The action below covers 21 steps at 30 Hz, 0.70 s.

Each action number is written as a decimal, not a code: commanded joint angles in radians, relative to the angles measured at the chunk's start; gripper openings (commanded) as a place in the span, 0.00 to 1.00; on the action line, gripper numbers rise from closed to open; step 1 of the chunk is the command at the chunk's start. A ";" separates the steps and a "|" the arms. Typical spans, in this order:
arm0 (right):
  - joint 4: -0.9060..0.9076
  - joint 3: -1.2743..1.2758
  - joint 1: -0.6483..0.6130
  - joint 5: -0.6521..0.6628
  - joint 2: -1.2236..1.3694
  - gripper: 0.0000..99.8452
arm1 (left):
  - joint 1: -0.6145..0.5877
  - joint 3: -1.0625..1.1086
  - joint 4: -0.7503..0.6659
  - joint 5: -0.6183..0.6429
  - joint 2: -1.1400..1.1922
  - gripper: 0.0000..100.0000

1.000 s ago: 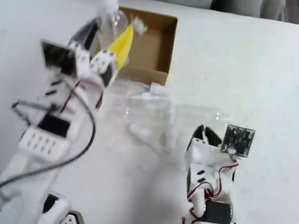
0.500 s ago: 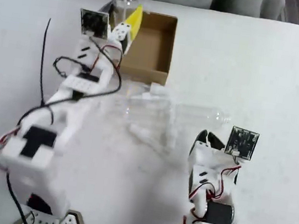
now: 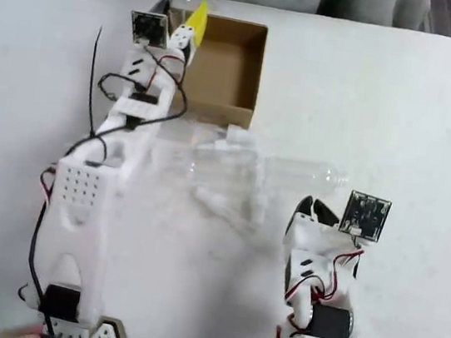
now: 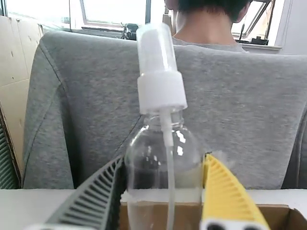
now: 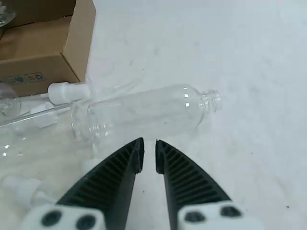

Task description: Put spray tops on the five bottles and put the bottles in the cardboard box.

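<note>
Bottle [image 4: 154, 143] upright, spray top [image 4: 159, 72] up, clamped in left gripper [image 4: 164, 160].

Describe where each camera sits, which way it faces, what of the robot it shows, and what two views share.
High view: fixed above the table, looking down; both arms, left gripper at the cardboard box.
Left wrist view: on the left arm, facing level toward a grey chair back; own fingers clamp a capped bottle.
Right wrist view: on the right arm, looking down at an uncapped bottle; own right gripper.
Shared: high and right wrist views show that uncapped bottle.
</note>
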 commanded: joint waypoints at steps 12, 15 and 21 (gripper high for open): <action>0.002 0.009 0.005 0.002 -0.005 0.02 | -0.038 -0.439 0.068 0.011 0.260 0.02; 0.002 0.009 0.005 0.002 -0.005 0.02 | -0.038 -0.482 0.068 0.011 0.295 0.02; 0.002 0.009 0.008 0.002 -0.005 0.02 | -0.054 -0.539 0.068 0.009 0.346 0.02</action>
